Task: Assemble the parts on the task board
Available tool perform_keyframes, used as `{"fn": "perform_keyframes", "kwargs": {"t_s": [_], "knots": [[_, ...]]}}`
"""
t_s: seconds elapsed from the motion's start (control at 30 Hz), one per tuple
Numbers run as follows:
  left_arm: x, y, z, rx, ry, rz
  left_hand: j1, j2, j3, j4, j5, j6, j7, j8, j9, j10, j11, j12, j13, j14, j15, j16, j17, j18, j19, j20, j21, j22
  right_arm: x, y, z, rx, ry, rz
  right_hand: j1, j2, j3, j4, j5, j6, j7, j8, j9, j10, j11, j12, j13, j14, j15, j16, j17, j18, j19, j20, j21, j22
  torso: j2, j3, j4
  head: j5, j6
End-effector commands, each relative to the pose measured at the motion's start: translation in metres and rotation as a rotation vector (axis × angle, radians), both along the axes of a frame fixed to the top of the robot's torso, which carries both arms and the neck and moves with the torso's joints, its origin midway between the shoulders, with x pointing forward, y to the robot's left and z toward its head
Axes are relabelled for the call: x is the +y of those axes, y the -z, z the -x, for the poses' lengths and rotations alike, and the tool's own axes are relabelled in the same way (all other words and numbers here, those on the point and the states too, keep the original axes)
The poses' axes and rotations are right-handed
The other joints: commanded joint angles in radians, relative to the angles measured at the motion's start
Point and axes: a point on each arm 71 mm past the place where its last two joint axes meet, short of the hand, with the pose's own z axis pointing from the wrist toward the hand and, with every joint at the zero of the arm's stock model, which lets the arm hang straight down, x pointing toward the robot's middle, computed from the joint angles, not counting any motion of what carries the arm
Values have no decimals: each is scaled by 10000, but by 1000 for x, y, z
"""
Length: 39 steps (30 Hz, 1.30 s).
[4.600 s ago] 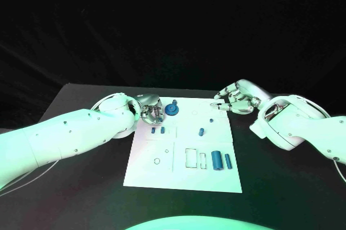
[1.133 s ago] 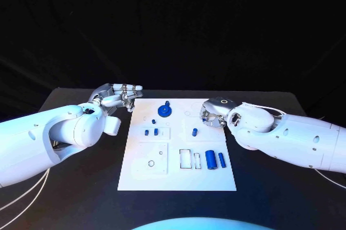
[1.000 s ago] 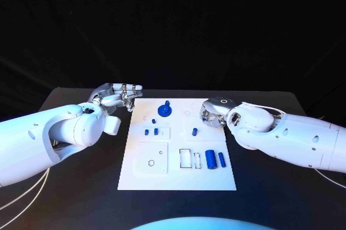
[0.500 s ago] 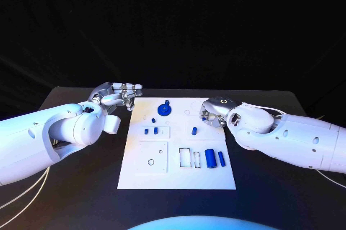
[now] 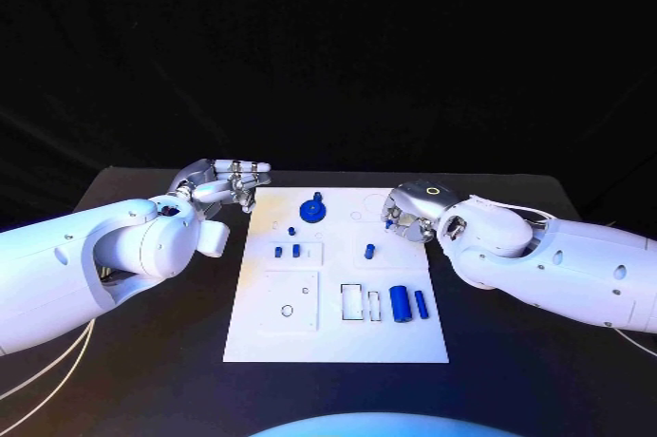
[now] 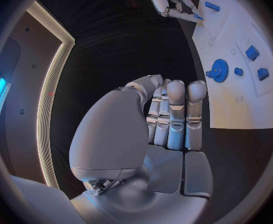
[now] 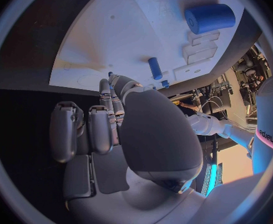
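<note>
The white task board [image 5: 337, 334] lies mid-table. On it are a blue gear [image 5: 313, 209], three small pegs [image 5: 287, 250], another peg [image 5: 368, 251], a thick cylinder [image 5: 400, 303] and a thin one [image 5: 421, 303]. My right hand [image 5: 408, 214] is at the board's right edge near the far end. Its curled fingers pinch a small blue part [image 7: 109, 75] at their tips, just above the board [image 7: 130, 30]. My left hand [image 5: 226, 182] hovers off the board's far left corner with fingers curled in on nothing [image 6: 168, 115]. The left wrist view shows the gear [image 6: 220, 69].
A dark ring [image 5: 287, 311] and outlined rectangular slots [image 5: 353, 301] mark the board's near half. Black table [image 5: 137, 361] lies open on both sides of the board and in front of it.
My right arm and hand have shifted slightly to the right at the board's edge. The left hand has risen and moved aside; the parts on the board have stayed put.
</note>
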Motion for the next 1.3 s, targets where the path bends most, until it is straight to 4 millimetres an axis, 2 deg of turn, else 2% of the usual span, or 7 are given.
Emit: {"fn": "perform_keyframes", "kwargs": {"t_s": [0.03, 0.23, 0.57, 0.7, 0.73, 1.0, 1.3], "knots": [[-3, -1, 0, 8, 169, 110, -7, 83, -13, -58, 31, -24, 80, 20, -15, -84, -8, 34, 11, -36, -7, -32, -13, 131, -21, -13, -41, -17, 1, -8, 4, -444, -36, -263, -107, -28, 80, 1, -22, 70, -26, 1, -5, 43, -2, -70, -13, 442, -56, 67, -9, -172, 86, 7, 76, 1750, 8, 7, -4, 6, 12], [-3, -1, 0, 9, 195, 120, -5, 89, -16, -63, 32, -35, 87, 14, -20, -101, -1, 33, 11, -42, -3, -44, -32, 133, -22, -11, -55, -29, 12, -26, 24, -622, -530, -1001, -211, -64, 128, -29, -49, 93, -37, 6, 4, 72, -9, -74, -18, 446, -58, 79, 1, -190, 126, 9, 156, 1790, 12, 9, -13, 75, 45], [-7, 0, -2, 52, 250, 232, -2, 94, -18, -67, 32, -42, 91, 11, -24, -110, 3, 34, 11, -47, 0, -54, -48, 131, -15, -10, -56, -28, 65, -39, 57, -331, -2064, -2075, -270, -82, 152, -44, -59, 103, -42, 7, 9, 84, -13, -78, -21, 445, -60, 76, -11, -200, 150, 9, 202, 1812, -1, -4, 22, 388, 43], [-10, 0, -2, 53, 317, 269, -2, 94, -18, -67, 32, -42, 91, 11, -24, -110, 3, 34, 11, -47, 0, -54, -48, 131, -15, -10, -56, -28, 83, -32, 62, -32, -2466, -2170, -309, -80, 168, -47, -59, 104, -43, 5, 11, 87, -13, -83, -23, 442, -61, 69, -27, -198, 146, 9, 194, 1811, -1, -24, 26, 622, -19], [-11, 1, -2, 58, 327, 284, -2, 94, -18, -67, 32, -42, 91, 11, -24, -110, 3, 34, 11, -47, 0, -54, -48, 131, -15, -10, -56, -28, 87, -29, 63, 57, -2544, -2176, -311, -80, 169, -48, -59, 104, -43, 5, 11, 87, -13, -84, -24, 442, -61, 68, -28, -198, 146, 9, 194, 1811, 2, -27, 16, 745, -37], [-17, 1, -2, 121, 433, 380, -6, 99, -22, -66, 31, -44, 94, 10, -26, -114, 6, 36, 12, -58, 3, -73, -79, 127, -4, -9, -49, -20, 114, -1, 72, 966, -3027, -2061, -407, -81, 202, -63, -56, 78, -37, -13, 9, 70, -6, -108, -35, 436, -57, 54, -61, -191, 133, 11, 164, 1805, 28, -11, 0, 1190, -196], [-22, 1, -2, 149, 545, 425, -11, 103, -27, -64, 31, -45, 96, 10, -27, -117, 8, 39, 14, -59, 5, -76, -83, 125, 1, -7, -50, -20, 124, 20, 76, 1511, -3073, -1893, -441, -80, 210, -69, -70, 69, -36, -17, 9, 65, -3, -116, -38, 434, -55, 48, -74, -189, 128, 13, 154, 1802, 27, -7, 7, 1377, -379]]}}
